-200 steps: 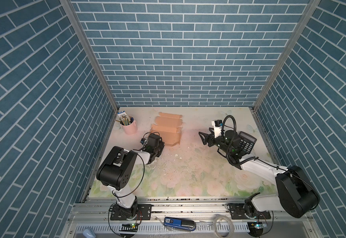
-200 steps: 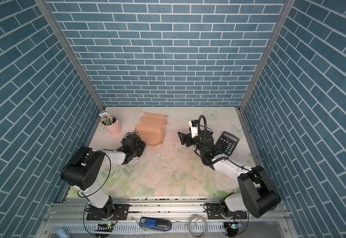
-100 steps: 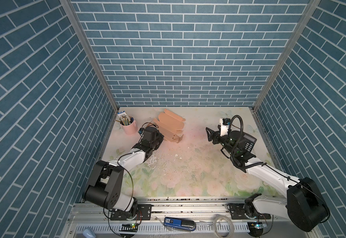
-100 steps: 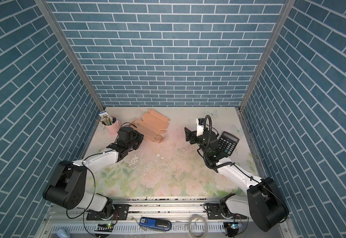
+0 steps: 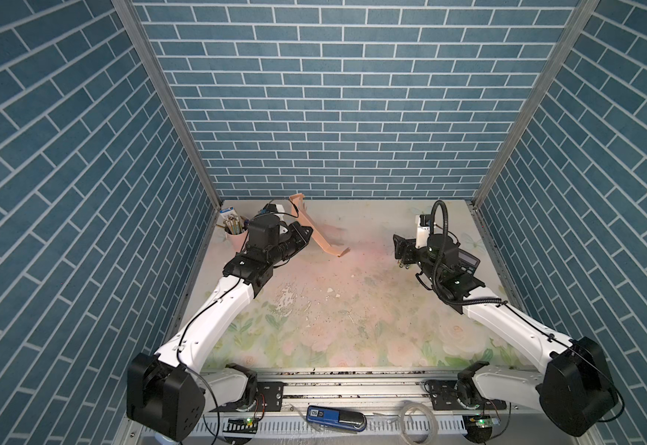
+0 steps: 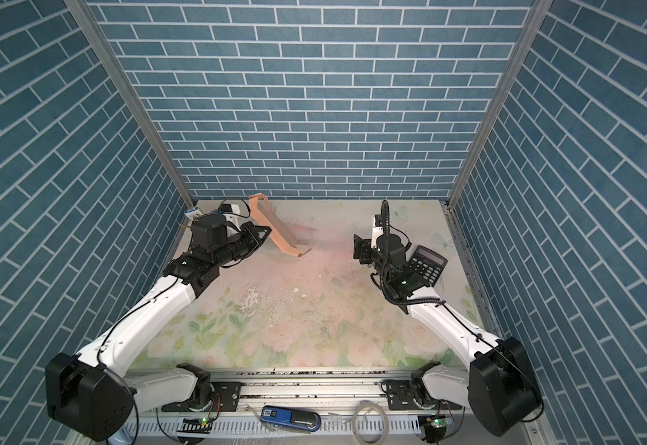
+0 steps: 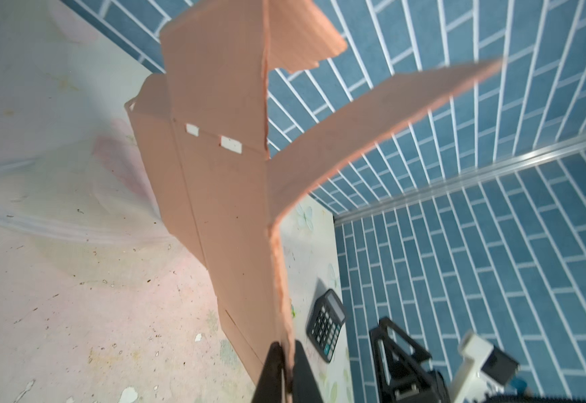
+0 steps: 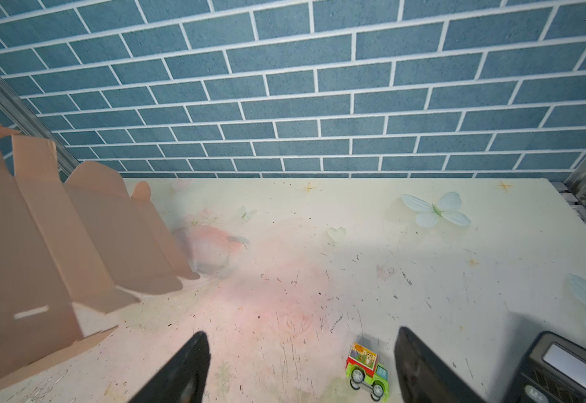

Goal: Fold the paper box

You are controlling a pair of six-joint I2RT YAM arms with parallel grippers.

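Left gripper (image 7: 286, 352) pinching edge of paper box (image 7: 222, 181), sheet tilted up beyond it; right gripper (image 8: 302, 336) spread, well apart.

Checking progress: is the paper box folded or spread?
Spread: the paper box is a sheet, flaps splayed, edge pinched in the left gripper.

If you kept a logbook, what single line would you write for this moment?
left gripper: shut on paper box edge, sheet tilted up | right gripper: open, holding nothing, apart from it | fold: not yet done
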